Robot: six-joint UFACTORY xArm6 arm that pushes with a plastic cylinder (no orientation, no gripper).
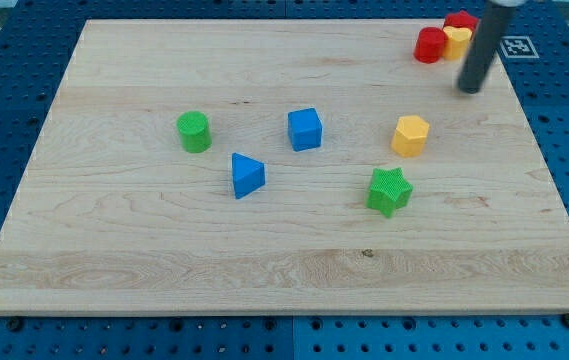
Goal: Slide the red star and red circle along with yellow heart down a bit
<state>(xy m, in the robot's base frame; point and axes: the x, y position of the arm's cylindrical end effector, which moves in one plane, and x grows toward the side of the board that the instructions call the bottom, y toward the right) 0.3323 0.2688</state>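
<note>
Three task blocks sit bunched at the board's top right corner. The red circle [429, 45] is on the left of the bunch. The yellow heart [455, 41] touches its right side. The red star [460, 20] lies just above the heart, partly hidden by the rod. My tip [471, 89] rests on the board below and to the right of this bunch, a short gap below the yellow heart, touching no block.
A yellow hexagon [411, 135] and a green star [390, 191] lie below the bunch. A blue cube [305, 129], a blue triangle [247, 175] and a green cylinder [194, 131] lie mid-board. The board's right edge [524, 110] is near my tip.
</note>
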